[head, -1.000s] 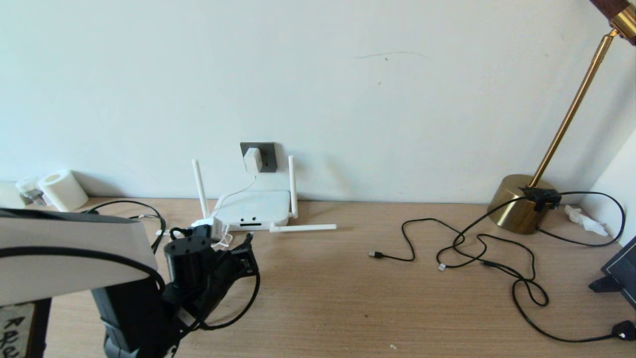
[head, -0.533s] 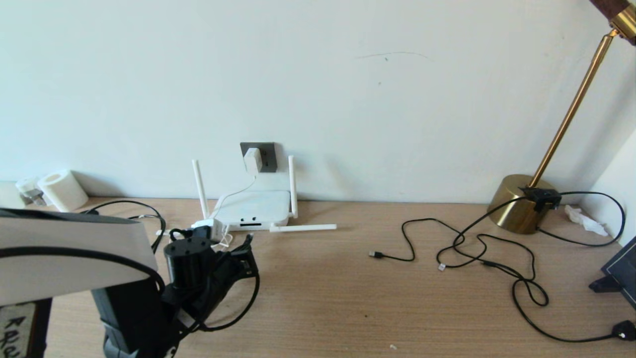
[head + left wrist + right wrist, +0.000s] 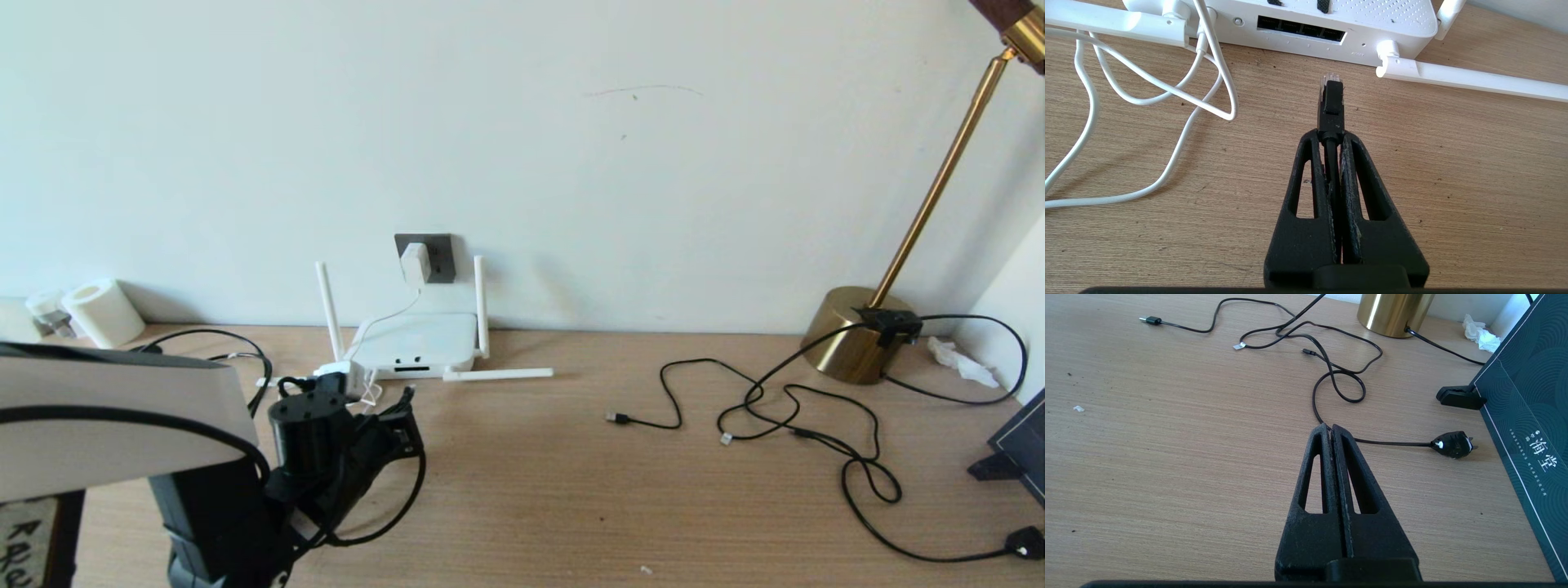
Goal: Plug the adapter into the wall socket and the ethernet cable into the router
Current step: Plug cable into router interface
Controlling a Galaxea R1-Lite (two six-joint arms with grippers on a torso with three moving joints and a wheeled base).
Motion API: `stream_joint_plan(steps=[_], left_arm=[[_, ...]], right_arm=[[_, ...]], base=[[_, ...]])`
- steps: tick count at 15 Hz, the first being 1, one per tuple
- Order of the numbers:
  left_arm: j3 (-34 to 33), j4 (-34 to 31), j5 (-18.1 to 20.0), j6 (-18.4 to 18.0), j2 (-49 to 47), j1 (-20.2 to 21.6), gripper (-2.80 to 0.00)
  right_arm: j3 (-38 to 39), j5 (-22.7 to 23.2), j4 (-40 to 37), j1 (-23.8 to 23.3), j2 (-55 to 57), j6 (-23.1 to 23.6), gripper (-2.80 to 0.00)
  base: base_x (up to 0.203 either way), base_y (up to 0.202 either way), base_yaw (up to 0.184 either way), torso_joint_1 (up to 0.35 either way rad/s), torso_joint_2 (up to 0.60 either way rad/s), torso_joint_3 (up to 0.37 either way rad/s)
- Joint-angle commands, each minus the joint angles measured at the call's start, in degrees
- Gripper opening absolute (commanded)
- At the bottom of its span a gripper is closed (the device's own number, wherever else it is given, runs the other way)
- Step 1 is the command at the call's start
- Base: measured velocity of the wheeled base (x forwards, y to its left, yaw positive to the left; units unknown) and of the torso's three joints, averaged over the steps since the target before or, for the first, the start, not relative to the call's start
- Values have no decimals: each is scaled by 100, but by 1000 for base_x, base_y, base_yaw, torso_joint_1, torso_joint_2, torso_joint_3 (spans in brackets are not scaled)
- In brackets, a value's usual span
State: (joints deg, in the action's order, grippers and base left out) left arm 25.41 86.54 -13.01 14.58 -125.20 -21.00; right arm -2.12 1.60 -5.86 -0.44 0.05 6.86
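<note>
Wooden bench (image 3: 531,490) against a pale wall. Left hand (image 3: 1331,132) pinched nearly closed on the ethernet cable (image 3: 1329,100), cable running between the fingers (image 3: 1310,179), clear-tipped plug sticking out ahead, just above the bench and a little short of the router (image 3: 1372,24) port row, not inserted. Adapter (image 3: 414,263) seated in the wall socket (image 3: 437,255) above the router; its white cord (image 3: 1147,98) loops beside the plug. Right hand (image 3: 1330,430) closed on nothing, hovering over the bench near thin black cables (image 3: 1331,371).
</note>
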Motion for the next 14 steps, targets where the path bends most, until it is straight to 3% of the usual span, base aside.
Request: stream_joint_plan(steps=[1, 14], left_arm=[[0, 47, -9, 10, -13, 0, -280], [35, 47, 18, -17, -13, -9, -280]], right_arm=[[1, -1, -2, 0, 4, 8, -280], [1, -1, -2, 0, 4, 8, -280]], base=[[0, 0, 0, 0, 0, 0], [0, 0, 0, 0, 0, 0]])
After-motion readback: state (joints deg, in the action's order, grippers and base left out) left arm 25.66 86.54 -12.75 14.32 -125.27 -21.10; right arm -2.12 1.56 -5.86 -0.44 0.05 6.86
